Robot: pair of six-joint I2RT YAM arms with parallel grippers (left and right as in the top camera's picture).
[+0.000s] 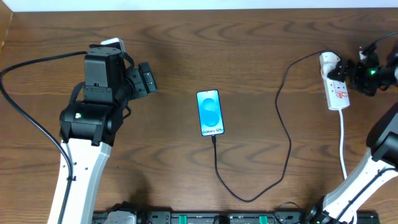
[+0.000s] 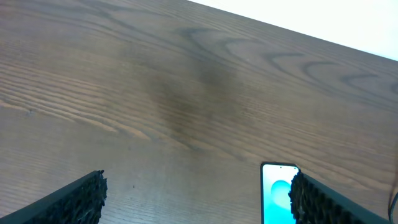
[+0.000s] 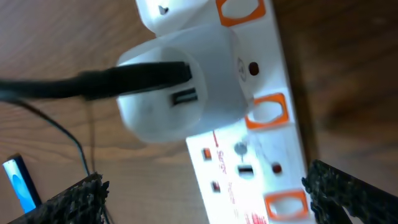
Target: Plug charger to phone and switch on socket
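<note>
The phone [image 1: 210, 112] lies face up mid-table, its blue screen lit. The charger's thin black cable [image 1: 249, 198] meets the phone's bottom edge, loops toward the front edge and runs up to its white plug head [image 1: 328, 61], seated in the far end of the socket strip [image 1: 337, 92]. My right gripper [image 1: 350, 74] is open just above the strip, which lies between its fingers in the right wrist view [image 3: 205, 193]. That view shows the strip [image 3: 261, 155], the plug head [image 3: 180, 87] and orange switches. My left gripper [image 1: 147, 79] is open and empty, left of the phone [image 2: 278, 193].
The strip's white cord [image 1: 343, 149] runs down toward the front right, beside my right arm. A dark rail with equipment [image 1: 205, 218] lines the front edge. The table's back edge meets a white wall [image 1: 199, 4].
</note>
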